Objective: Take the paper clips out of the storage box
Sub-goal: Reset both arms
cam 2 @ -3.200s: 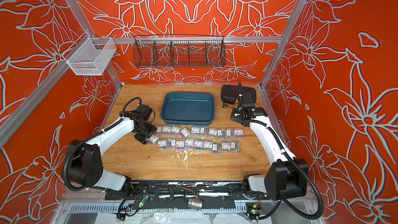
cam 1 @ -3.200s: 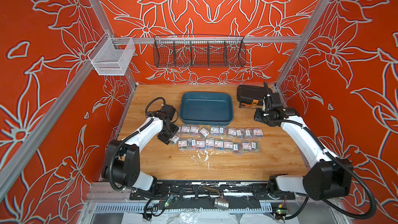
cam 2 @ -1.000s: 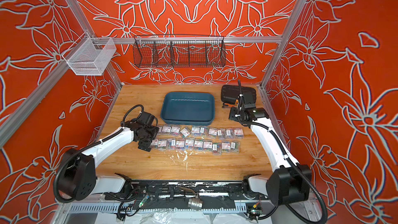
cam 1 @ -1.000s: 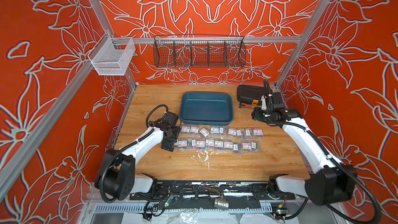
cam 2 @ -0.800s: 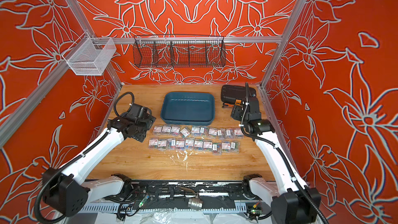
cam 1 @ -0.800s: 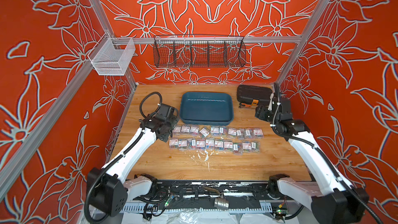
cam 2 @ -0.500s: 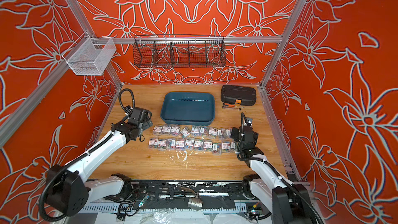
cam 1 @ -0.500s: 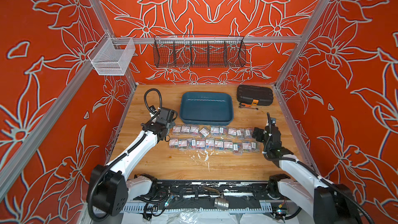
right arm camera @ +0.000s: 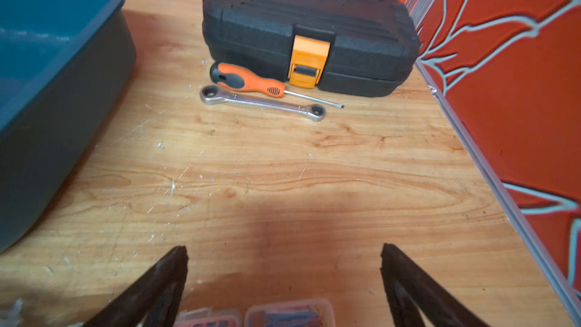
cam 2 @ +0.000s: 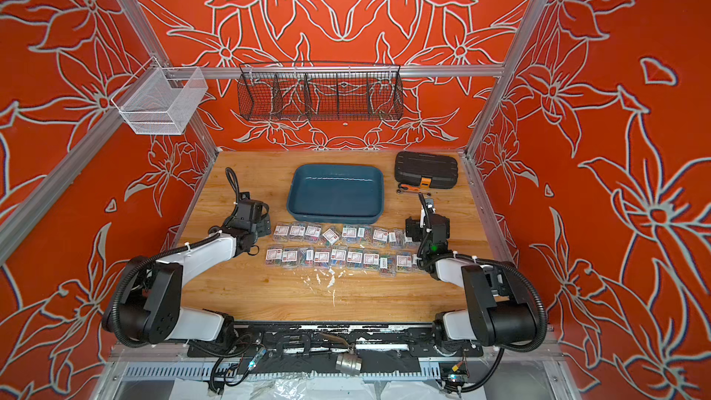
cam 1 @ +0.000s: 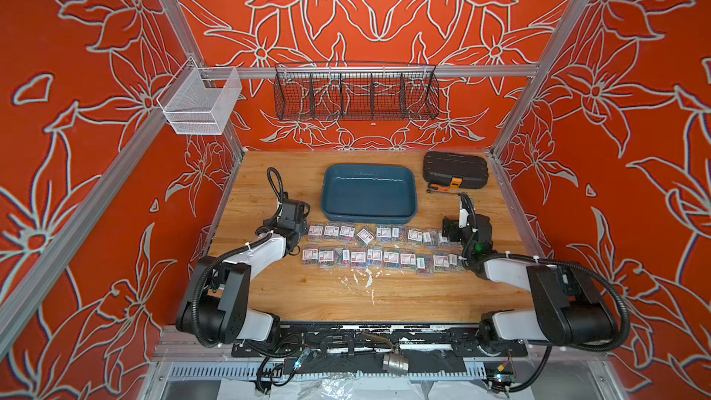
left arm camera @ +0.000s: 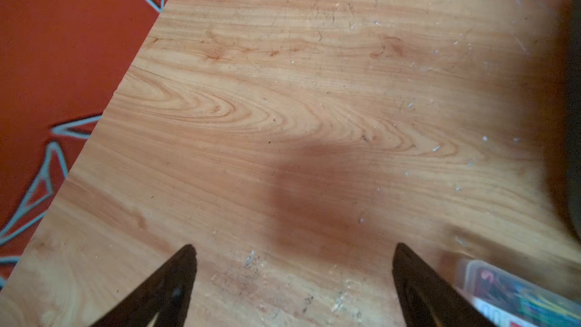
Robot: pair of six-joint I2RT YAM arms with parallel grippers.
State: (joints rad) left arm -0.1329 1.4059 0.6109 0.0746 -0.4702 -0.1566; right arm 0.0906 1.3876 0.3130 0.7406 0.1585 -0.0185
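Clearly, right wrist shows screwdriver, wrench — left wrist: table, paper clips.

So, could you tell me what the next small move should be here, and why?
I would probably pull the left tool and right tool back to rest: both are open with nothing between their tips, the storage box looks empty, and the paper clips lie in two rows on the table outside it.

Left arm and right arm: white links, black joints and bases, black ribbed hoses, white zip ties. Green light on the right arm. Left claw and right claw: black fingers tapering to points.
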